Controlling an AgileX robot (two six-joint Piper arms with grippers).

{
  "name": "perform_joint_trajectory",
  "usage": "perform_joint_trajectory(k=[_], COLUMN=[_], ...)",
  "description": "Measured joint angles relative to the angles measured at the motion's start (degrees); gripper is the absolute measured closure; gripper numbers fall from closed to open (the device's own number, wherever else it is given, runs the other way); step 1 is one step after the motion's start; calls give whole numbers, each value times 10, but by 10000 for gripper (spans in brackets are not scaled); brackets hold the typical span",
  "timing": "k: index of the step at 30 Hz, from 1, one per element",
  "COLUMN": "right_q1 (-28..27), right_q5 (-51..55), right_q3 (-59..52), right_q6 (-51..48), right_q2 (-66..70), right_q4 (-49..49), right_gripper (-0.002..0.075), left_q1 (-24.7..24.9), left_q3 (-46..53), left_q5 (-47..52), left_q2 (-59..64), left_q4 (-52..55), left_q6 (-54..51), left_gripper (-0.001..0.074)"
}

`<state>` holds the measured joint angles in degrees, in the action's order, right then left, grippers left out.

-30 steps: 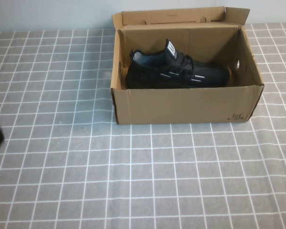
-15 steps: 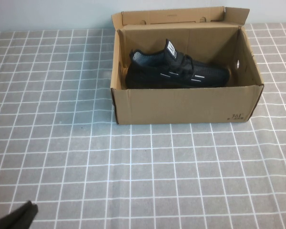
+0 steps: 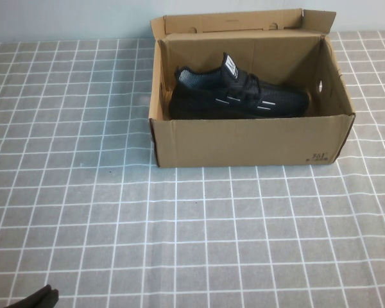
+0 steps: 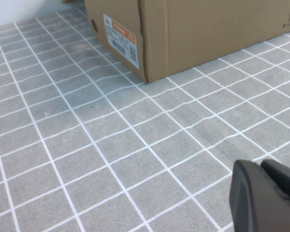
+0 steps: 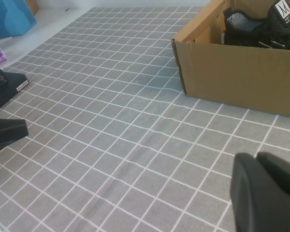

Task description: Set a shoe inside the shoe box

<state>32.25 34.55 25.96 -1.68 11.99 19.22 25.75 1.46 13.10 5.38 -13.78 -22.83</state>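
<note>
The black knit shoe (image 3: pixel 237 95) lies on its sole inside the brown cardboard shoe box (image 3: pixel 250 142), toe to the right and white tongue tag up. It also shows in the right wrist view (image 5: pixel 261 26), over the box wall (image 5: pixel 241 77). My left gripper (image 3: pixel 35 298) is shut and empty at the near left corner of the table, far from the box. In the left wrist view its fingers (image 4: pixel 251 193) hang over the cloth in front of the box corner (image 4: pixel 150 43). My right gripper (image 5: pixel 257 158) is shut and empty, out of the high view.
A grey cloth with a white grid (image 3: pixel 179 224) covers the table. The box flaps (image 3: pixel 231 22) stand upright at the back. A barcode label (image 4: pixel 121 38) is on the box's end. Blue items (image 5: pixel 9 17) and a black base (image 5: pixel 5 84) lie beyond the table's left side.
My left gripper has come down at the near left corner, and only its tip shows now. The shoe and box have not moved.
</note>
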Motion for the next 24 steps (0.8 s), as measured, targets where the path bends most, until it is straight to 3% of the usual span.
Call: perform_joint_trajectory(k=[12, 16, 20, 24], right_q1=[-15, -117, -224, -273], right_q5=[0, -21, -138, -255], right_q3=[0, -13, -81, -170], right_q6=[-1, -2, -2, -11], right_q2=[-30, -39, -61, -103], right_q4=[-21, -55, -54, -59], right_gripper=[742, 742, 742, 742], left_q1=[0, 0, 0, 0], left_q3=[0, 0, 0, 0], left_q5=[1, 1, 1, 2], left_q2=[0, 0, 0, 0], left_q4=[0, 0, 0, 0], left_q6=[0, 0, 0, 0], left_gripper=[736, 736, 736, 736])
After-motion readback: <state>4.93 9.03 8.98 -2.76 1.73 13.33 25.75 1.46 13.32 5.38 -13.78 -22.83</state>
